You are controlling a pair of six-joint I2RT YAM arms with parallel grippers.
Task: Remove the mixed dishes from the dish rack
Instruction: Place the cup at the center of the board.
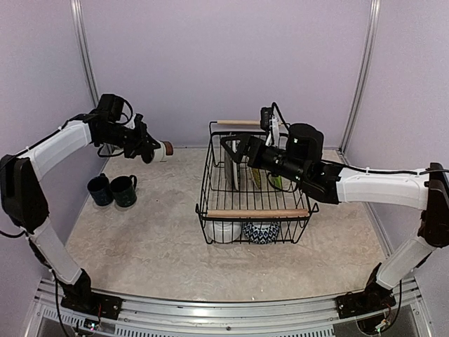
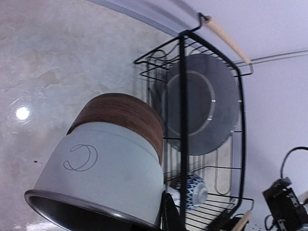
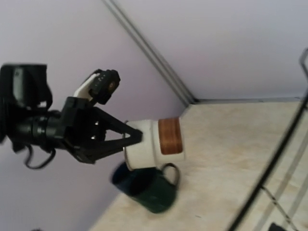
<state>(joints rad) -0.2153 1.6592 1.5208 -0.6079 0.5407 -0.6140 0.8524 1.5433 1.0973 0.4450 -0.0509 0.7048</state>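
Observation:
My left gripper [image 1: 157, 149] is shut on the rim of the white-brown cup [image 1: 167, 148], holding it on its side in the air left of the dish rack [image 1: 256, 213]. The right wrist view shows that grip [image 3: 135, 136] on the cup [image 3: 161, 142] above the dark green mug [image 3: 156, 190]. The cup [image 2: 108, 163] fills the left wrist view, with the grey dish [image 2: 202, 108] upright in the rack behind it. My right gripper [image 1: 236, 150] hangs open over the rack's left part, holding nothing. A white bowl [image 1: 223, 230] and a patterned bowl [image 1: 261, 232] lie at the rack's near end.
A navy mug [image 1: 99, 189] and the green mug [image 1: 125, 190] stand together on the table at the left, below the held cup. A striped plate [image 1: 233, 174] and a lime-green plate [image 1: 278, 180] stand upright in the rack. Walls close in on both sides.

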